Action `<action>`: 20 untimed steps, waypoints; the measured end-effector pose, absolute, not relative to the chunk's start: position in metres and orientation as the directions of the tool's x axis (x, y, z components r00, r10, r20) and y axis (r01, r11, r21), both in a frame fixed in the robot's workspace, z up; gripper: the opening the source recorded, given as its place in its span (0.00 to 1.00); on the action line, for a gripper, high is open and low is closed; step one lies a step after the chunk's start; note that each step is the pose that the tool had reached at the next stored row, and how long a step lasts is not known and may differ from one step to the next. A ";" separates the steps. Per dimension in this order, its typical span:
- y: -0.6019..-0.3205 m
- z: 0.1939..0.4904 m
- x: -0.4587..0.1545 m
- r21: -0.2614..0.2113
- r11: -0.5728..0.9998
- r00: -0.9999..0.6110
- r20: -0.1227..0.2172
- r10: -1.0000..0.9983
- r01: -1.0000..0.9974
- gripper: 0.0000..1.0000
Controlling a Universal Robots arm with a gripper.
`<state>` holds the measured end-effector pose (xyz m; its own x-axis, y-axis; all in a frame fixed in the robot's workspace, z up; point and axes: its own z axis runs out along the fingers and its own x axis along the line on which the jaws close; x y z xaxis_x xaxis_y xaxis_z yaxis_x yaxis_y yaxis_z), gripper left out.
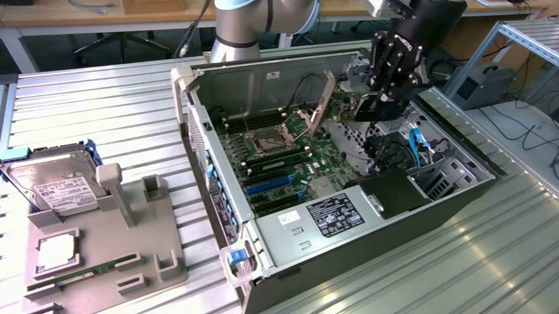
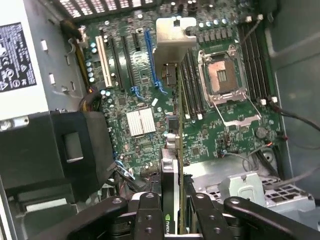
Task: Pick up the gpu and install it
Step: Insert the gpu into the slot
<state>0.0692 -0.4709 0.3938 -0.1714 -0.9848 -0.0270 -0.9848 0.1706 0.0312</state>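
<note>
My gripper (image 1: pixel 384 108) hangs over the open computer case (image 1: pixel 201 150), shut on the gpu (image 1: pixel 347 99). In the wrist view the gpu (image 2: pixel 170 170) is seen edge-on between the two black fingers (image 2: pixel 150 212), and its silver bracket (image 2: pixel 172 40) is at the far end. The card is held in the air above the green motherboard (image 2: pixel 140 120), over the area past the blue expansion slots (image 2: pixel 148 55) and the processor socket (image 2: pixel 222 75). In the exterior view the slots (image 1: pixel 266 185) lie below the card, toward the view's left.
A grey fixture tray (image 1: pixel 131 242) at the exterior view's left holds a hard drive (image 1: pixel 57 183), a memory stick (image 1: pixel 88 271) and a processor (image 1: pixel 54 252). Inside the case sit the labelled power supply (image 1: pixel 341 212), a drive cage (image 1: pixel 436 176) and cables (image 1: pixel 415 140).
</note>
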 end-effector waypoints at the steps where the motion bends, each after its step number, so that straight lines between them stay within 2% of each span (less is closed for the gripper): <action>1: -0.471 0.394 0.069 0.031 0.149 -0.150 -0.027 -0.988 -0.988 0.27; 6: -0.471 0.393 0.068 0.016 0.117 -0.118 -0.029 -0.993 -0.993 0.27; 20: -0.456 0.386 0.042 0.012 0.063 -0.064 -0.029 -0.998 -0.998 0.27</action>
